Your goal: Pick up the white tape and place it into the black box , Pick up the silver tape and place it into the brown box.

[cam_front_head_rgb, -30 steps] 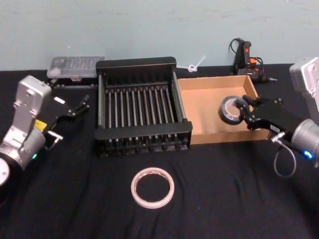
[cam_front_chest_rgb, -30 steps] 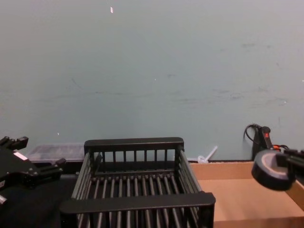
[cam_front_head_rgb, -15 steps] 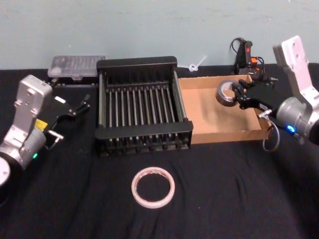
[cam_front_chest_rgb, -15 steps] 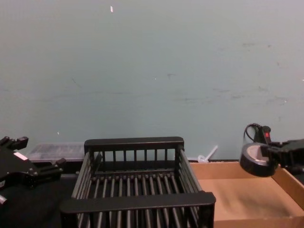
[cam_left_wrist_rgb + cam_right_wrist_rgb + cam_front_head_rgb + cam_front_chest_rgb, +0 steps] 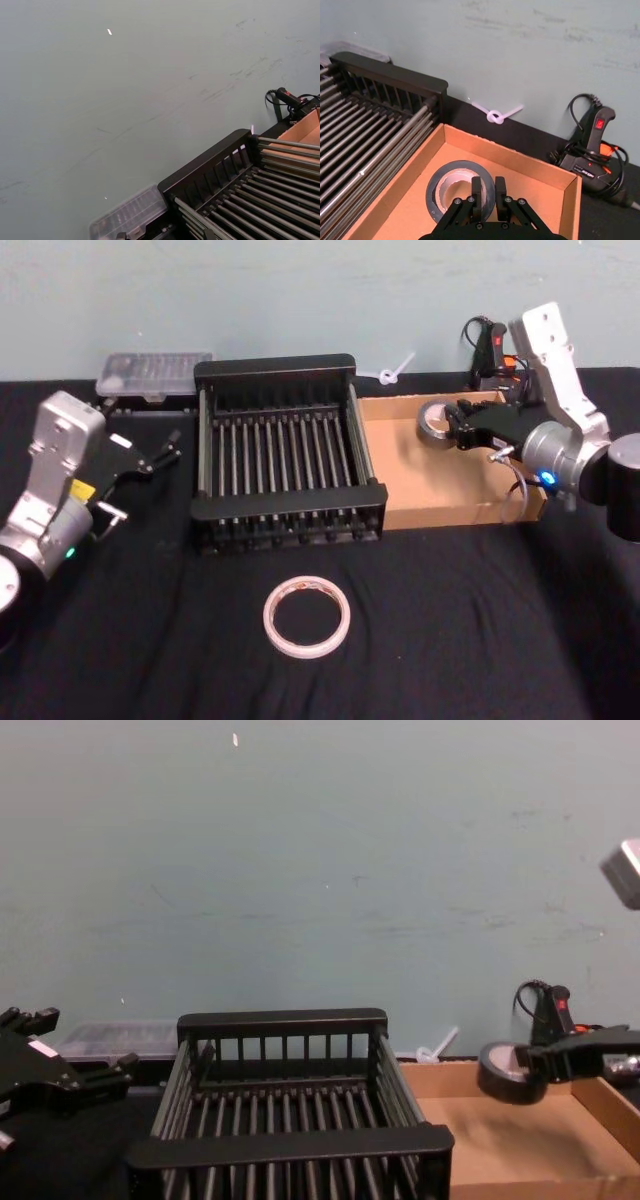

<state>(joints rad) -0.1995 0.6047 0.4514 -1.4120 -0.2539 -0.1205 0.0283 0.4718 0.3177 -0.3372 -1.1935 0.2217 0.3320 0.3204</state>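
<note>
The silver tape (image 5: 434, 420) hangs over the back left part of the brown box (image 5: 420, 485), level with its rim in the chest view. My right gripper (image 5: 456, 426) is shut on the roll's wall, and the right wrist view shows the silver tape (image 5: 455, 169) clamped between the fingers (image 5: 477, 192). From the chest, the silver tape (image 5: 503, 1074) sits well above the brown box's floor (image 5: 490, 1145). On the cloth in front of the black box (image 5: 285, 504) lies the white tape (image 5: 306, 616). My left gripper (image 5: 160, 452) is parked open, left of the black box.
A clear plastic case (image 5: 152, 373) lies behind the black box at the left. A black corded tool (image 5: 493, 352) and a white zip tie (image 5: 392, 370) lie behind the brown box. A black cloth covers the table.
My right gripper carried the silver tape back and leftward over the brown box and lowered it toward the floor. The left arm and white tape stayed still.
</note>
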